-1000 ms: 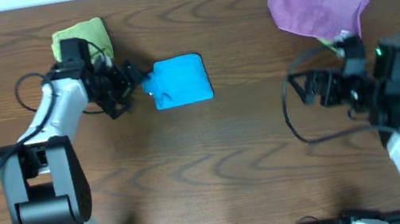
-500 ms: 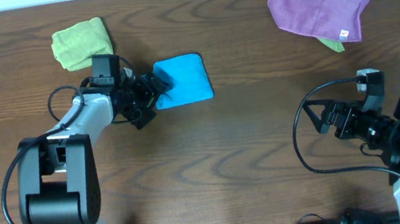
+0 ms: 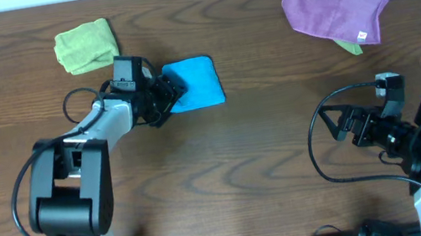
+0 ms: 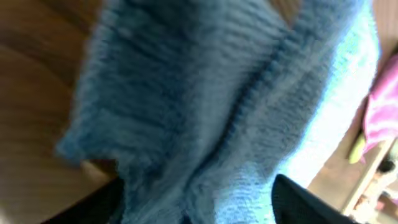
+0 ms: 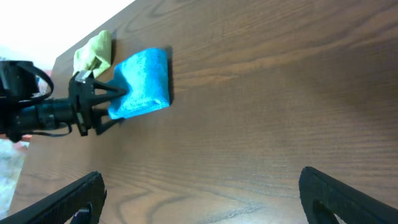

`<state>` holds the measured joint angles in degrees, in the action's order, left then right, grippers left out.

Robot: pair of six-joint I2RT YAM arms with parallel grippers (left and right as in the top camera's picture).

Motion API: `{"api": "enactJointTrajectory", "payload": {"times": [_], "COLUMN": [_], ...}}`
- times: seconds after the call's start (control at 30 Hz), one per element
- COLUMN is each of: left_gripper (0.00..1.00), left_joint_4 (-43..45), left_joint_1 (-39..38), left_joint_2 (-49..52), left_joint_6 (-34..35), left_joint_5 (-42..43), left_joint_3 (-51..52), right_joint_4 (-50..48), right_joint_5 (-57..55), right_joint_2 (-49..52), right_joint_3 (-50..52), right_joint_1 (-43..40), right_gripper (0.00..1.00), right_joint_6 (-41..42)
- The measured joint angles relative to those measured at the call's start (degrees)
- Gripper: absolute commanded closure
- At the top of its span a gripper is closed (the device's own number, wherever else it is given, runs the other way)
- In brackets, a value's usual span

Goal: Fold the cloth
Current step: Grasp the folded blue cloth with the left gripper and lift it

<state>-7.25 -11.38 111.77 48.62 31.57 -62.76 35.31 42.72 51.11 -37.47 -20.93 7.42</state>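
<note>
The sky-blue cloth [image 3: 195,83] lies folded into a small rectangle on the wooden table, left of centre at the back. My left gripper [image 3: 167,98] is at its left edge, open, with the edge of the cloth between its fingers. In the left wrist view the cloth [image 4: 217,112] fills the frame, and the dark fingertips [image 4: 199,208] stand wide apart on either side of it. My right gripper [image 3: 339,125] is open and empty at the front right, far from the cloth. The right wrist view shows its spread fingers [image 5: 202,193] above bare wood and the cloth [image 5: 143,84] in the distance.
A lime-green cloth [image 3: 85,44] lies at the back left, just behind my left arm. A purple cloth [image 3: 335,3] lies at the back right on top of another green cloth [image 3: 349,47].
My left gripper has moved right, onto the cloth's left edge. My right arm drew back towards the front right a second ago and has stayed still since.
</note>
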Motion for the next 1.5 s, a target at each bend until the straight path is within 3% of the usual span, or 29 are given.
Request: {"api": "enactJointTrajectory", "payload": {"times": [0.07,0.23,0.37,0.67,0.9,1.13,1.33,1.5], "left_gripper": [0.94,0.94,0.94,0.95,0.95,0.94,0.95,0.94], "left_joint_4": [1.38,5.57,3.72,-12.52,-12.72,-13.42,-17.53,-24.37], "left_joint_1": [0.00,0.02,0.24,7.23,16.46,19.54,21.66,23.47], "left_joint_2": [1.38,2.89,2.91,2.91,7.45,22.97,24.06,24.06], "left_joint_6": [-0.09,-0.22,-0.35,-1.75,-2.16,-2.16,-4.31,-10.78], "left_joint_5": [0.13,1.01,2.32,1.20,1.01,3.67,4.04,1.07], "left_joint_3": [0.04,0.20,-2.75,-29.53,-42.25,-54.71,-56.65,-56.76], "right_joint_4": [0.00,0.00,0.02,0.02,-0.04,0.00,0.00,0.02], "right_joint_5": [0.00,0.04,0.09,0.13,0.15,0.15,0.17,0.15], "right_joint_2": [0.00,0.00,0.00,0.00,-0.02,-0.07,-0.09,-0.09], "right_joint_3": [0.00,0.00,0.00,0.00,0.00,0.04,0.04,0.04], "right_joint_1": [0.00,0.00,0.00,0.00,0.00,0.00,0.00,0.00], "right_gripper": [0.01,0.01,0.01,0.01,0.01,0.01,0.01,0.01], "right_joint_6": [0.00,0.00,0.00,0.00,0.00,0.00,0.00,0.00]}}
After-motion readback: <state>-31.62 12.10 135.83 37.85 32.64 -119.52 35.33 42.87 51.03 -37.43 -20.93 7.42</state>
